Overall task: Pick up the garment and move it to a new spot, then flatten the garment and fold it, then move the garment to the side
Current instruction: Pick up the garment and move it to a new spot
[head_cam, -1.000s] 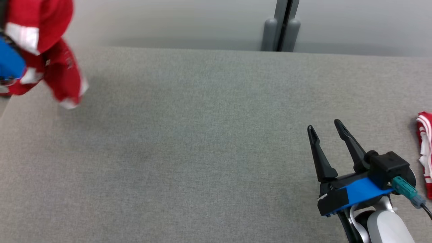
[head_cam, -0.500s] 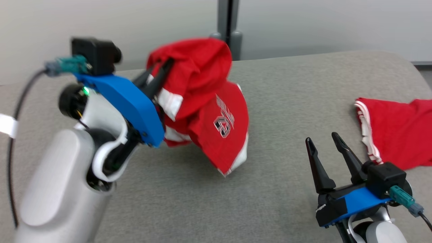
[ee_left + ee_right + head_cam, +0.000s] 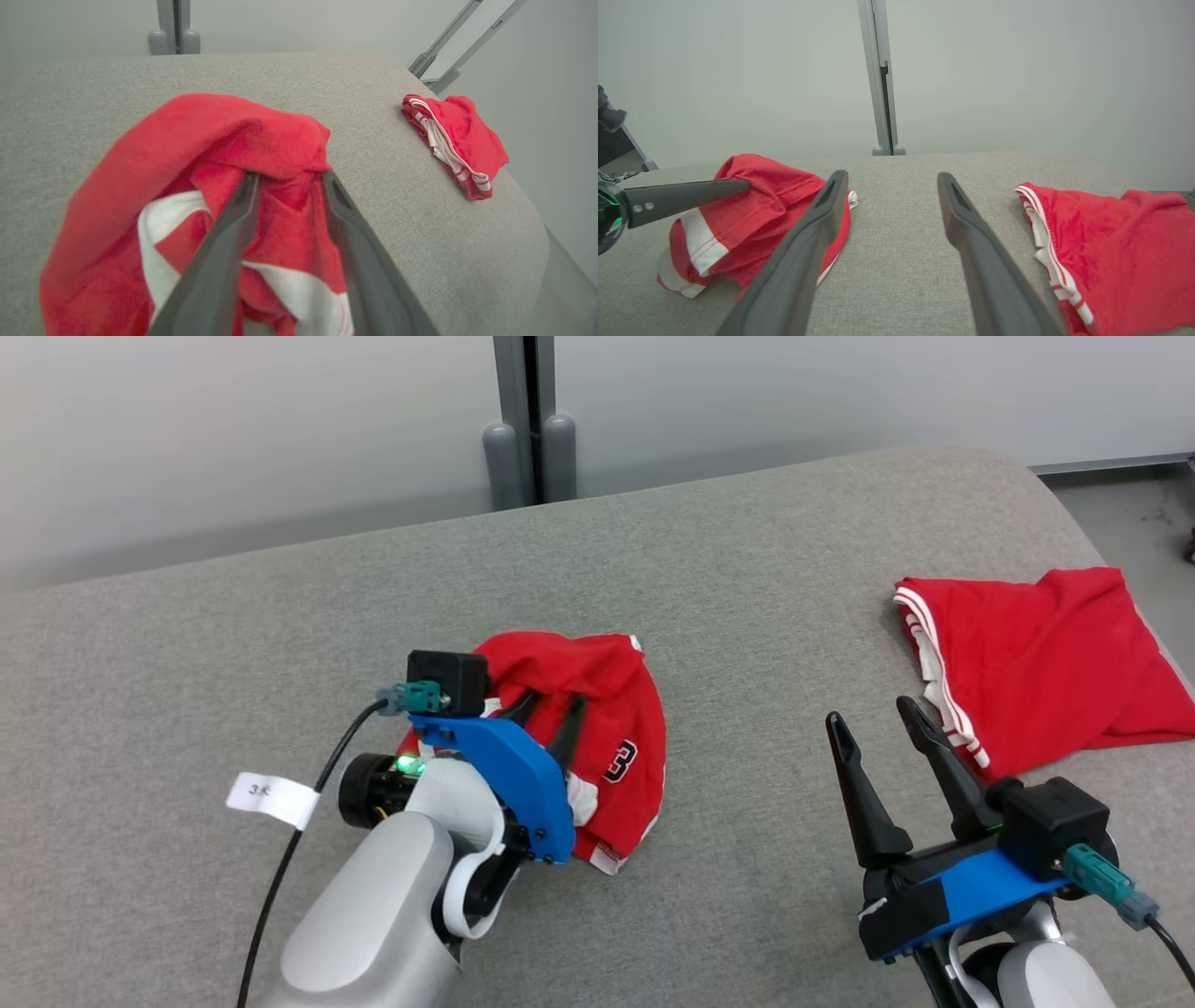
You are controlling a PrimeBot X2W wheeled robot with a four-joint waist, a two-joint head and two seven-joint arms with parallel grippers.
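The left end effector [image 3: 555,702] stands part-open, the garment [image 3: 635,709] merely draped over its tips on the worktop [image 3: 747,569] (nine o'clock from the wide-open, empty right end effector [image 3: 870,712]); I'd withdraw straight back, avoiding snags.

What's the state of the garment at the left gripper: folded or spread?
Neither: the garment lies bunched in a rumpled heap, layers overlapping.
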